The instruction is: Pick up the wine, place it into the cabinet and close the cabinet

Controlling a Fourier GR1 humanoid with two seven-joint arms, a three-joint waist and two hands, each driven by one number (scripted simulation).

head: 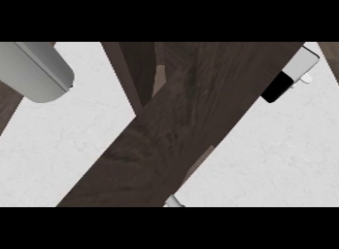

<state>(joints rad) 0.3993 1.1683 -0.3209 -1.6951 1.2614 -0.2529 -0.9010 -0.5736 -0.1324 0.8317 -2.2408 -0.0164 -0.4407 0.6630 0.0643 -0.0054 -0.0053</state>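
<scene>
A dark wooden cabinet door [186, 126] fills my view above the white counter [286, 155], probably mid-swing for closing. A grey object [36, 73] shows at upper left, my left hand out of view. The right hand [276, 90] is out of view, and I cannot tell whether it is spread or closed. The wine and the cabinet contents are not visible.

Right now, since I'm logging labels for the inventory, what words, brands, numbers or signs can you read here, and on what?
None: no readable text. The dark wooden cabinet, the white counter and the grey object at upper left carry no words, numbers or signs.
</scene>
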